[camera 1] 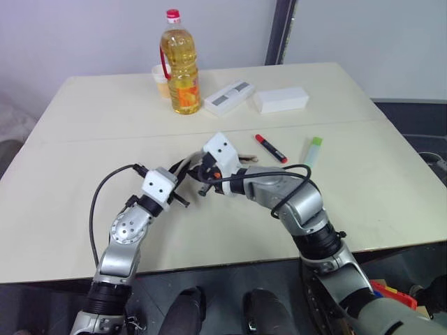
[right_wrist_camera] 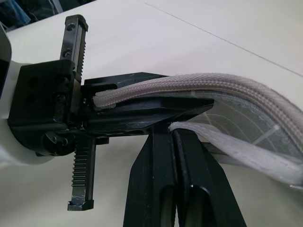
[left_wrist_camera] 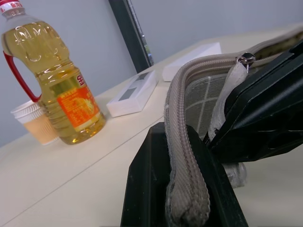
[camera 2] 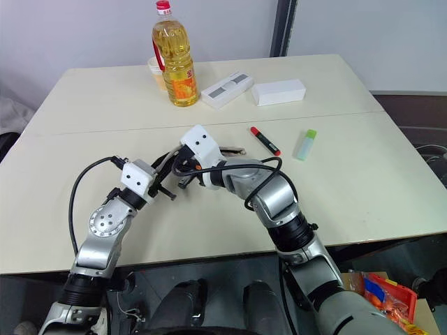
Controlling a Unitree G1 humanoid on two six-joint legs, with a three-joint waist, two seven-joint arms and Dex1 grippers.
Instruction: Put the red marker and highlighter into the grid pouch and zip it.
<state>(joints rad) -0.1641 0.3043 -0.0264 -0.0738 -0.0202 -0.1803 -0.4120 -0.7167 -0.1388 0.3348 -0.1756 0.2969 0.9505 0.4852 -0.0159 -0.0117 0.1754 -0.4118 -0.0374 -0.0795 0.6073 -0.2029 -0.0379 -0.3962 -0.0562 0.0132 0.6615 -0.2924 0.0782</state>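
The grid pouch (left_wrist_camera: 201,101), soft grey white-lined fabric, hangs limp above the beige table (camera 1: 105,132) between two meeting arms. The left gripper (left_wrist_camera: 184,189) is clamped on its zipper end; the right gripper (right_wrist_camera: 176,156) is closed on its pull loop. Red marker (camera 1: 270,148) and green-capped highlighter (camera 1: 312,151) lie beyond, near each other.

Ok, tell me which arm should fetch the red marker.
Right. The red marker lies on the right gripper's side of the grid pouch; the left gripper, jaws shut on the pouch's end, can anchor it.
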